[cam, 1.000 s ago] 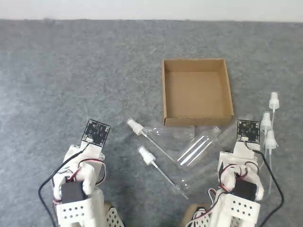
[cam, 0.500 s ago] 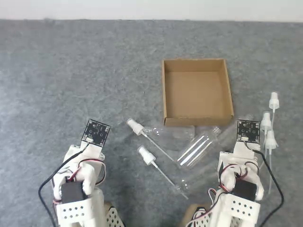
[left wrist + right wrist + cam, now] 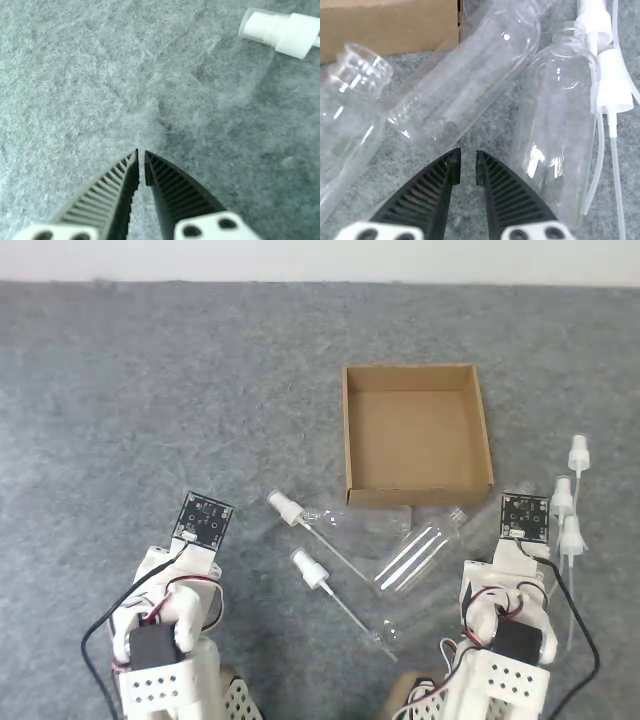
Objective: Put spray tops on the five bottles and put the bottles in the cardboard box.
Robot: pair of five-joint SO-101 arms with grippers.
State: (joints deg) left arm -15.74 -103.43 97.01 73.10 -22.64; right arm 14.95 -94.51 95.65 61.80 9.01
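Nearest first, at the table's near edge: left arm (image 3: 165, 625) and right arm (image 3: 505, 625) side by side, both folded low.

Left gripper (image 3: 140, 152): tips all but touching, clamped on nothing, poised over bare grey carpet (image 3: 75, 75). A little beyond it, a white spray head (image 3: 282, 31) flat on the carpet, well apart from the tips.

Right gripper (image 3: 468, 152): just a thin slit between the tips, nothing in its grasp, hanging just short of a huddle of clear bottles.
- To one side, an open-necked bottle (image 3: 350, 100) on its side, no cap.
- Straight ahead, a slanted bottle (image 3: 470, 85), running up towards the box corner.
- Beside that, a third bottle (image 3: 555, 140), touching a loose spray top (image 3: 615, 90) and its thin tube.

Between the two arms, from the high view:
- A lower spray top (image 3: 310, 568), long dip tube trailing towards the right arm.
- Slightly farther out, an upper spray top (image 3: 285, 508), tube angled the same way.
- Cannot tell which of these two matches the spray head near the left gripper.

Farther still, a flat bottle (image 3: 365, 520) along the box's front wall, just beside it. Off to the right, a column of three spray tops (image 3: 562, 498) on the carpet, near the right arm's wrist.

Farthest of all, the cardboard box (image 3: 415, 495), open side up, nothing inside, every bottle outside it and uncapped as far as visible.
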